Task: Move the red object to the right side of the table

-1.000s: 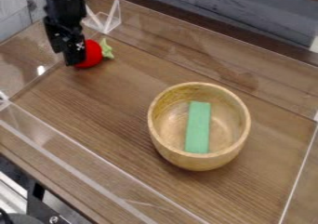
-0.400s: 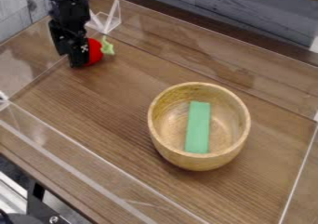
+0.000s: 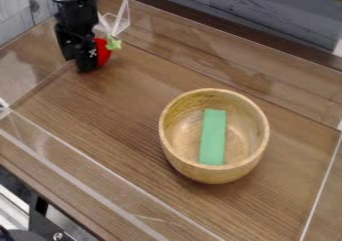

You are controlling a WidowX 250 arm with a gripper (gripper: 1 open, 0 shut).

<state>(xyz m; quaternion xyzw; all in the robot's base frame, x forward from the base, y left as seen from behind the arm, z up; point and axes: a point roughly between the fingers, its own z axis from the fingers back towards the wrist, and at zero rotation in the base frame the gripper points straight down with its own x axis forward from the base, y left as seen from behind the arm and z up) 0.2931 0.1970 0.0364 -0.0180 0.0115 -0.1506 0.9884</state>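
A small red strawberry-like toy with a green leafy tip sits at the far left of a brown wood-grain table, near its back edge. A black robot claw reaches down over the toy's left side, its fingers partly covering the red surface; whether they touch it cannot be told from this angle. Clear acrylic walls edge the tabletop. Well apart from the toy, toward the front and right, stands a round wooden bowl, pale inside and at the rim. A flat green block lies within it, its long side running from the back of the bowl toward the front.
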